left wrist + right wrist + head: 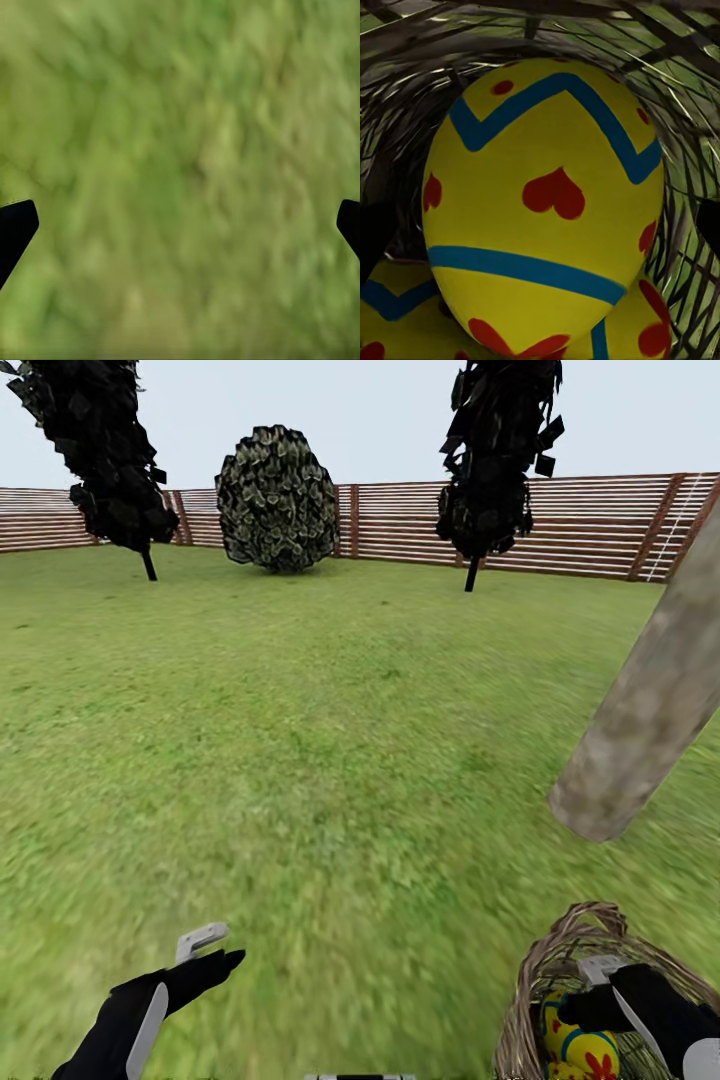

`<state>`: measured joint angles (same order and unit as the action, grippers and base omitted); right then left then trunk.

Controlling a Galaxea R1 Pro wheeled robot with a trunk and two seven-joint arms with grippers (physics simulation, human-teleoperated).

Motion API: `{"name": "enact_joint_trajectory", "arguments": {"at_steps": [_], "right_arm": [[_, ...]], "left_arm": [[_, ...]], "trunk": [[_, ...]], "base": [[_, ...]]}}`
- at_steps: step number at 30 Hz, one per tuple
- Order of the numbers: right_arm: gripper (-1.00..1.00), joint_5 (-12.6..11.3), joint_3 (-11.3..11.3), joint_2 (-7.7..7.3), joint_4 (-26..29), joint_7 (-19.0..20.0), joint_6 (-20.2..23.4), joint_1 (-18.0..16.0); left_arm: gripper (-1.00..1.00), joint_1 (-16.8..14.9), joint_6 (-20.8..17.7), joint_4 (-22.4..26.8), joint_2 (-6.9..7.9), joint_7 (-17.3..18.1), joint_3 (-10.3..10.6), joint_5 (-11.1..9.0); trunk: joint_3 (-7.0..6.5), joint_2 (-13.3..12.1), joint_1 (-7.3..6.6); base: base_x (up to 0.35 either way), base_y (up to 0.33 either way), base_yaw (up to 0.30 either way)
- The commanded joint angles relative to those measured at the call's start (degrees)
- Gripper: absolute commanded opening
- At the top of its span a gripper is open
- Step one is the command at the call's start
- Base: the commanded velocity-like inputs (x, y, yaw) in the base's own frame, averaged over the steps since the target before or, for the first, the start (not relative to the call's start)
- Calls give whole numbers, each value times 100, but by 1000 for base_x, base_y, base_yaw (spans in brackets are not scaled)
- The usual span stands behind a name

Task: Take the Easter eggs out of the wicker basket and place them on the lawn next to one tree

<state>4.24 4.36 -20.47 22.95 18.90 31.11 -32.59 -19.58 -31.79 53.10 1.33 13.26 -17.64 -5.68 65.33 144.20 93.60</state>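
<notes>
Three Easter eggs (544, 210) sat in wicker basket (530, 1010); smooth, rounded, likely slippery: grip across middle. Right claw (600, 985) inside basket, spread, holding nothing. Left claw (205, 950) open, empty.

both arms end in matte black casings trimmed with pale grey-white curved panels. the left gripper (210, 952) has one light grey, squared bracket and two black, pointed fingers. the right gripper (598, 988) has a black body with a white bracket and a white strip along the wrist. in the wrist views, the fingertips (16, 227) are plain black wedges.
</notes>
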Motion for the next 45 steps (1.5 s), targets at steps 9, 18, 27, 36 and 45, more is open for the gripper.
{"name": "enact_joint_trajectory", "arguments": {"at_steps": [9,18,27,36,45], "right_arm": [[100,41,22,8,15,28,18,-2],[100,43,21,0,17,28,26,-2],[-100,43,21,-27,15,18,-30,-2],[-100,41,21,-18,14,18,-61,-2],[-100,41,21,-18,15,18,-61,-2]], "left_arm": [[100,-2,-46,7,-1,0,-11,-64],[100,-2,-46,7,-1,1,-16,-75],[100,-2,-46,7,-2,1,-11,-83],[100,-2,-46,7,-1,1,-11,-83],[100,-2,-39,7,-1,1,-11,-83]], "trunk": [[205,15,22],[382,25,42],[382,25,42],[382,25,42],[382,25,42]], "base": [[0,0,0],[0,0,0],[0,0,0],[0,0,0],[0,0,0]]}}
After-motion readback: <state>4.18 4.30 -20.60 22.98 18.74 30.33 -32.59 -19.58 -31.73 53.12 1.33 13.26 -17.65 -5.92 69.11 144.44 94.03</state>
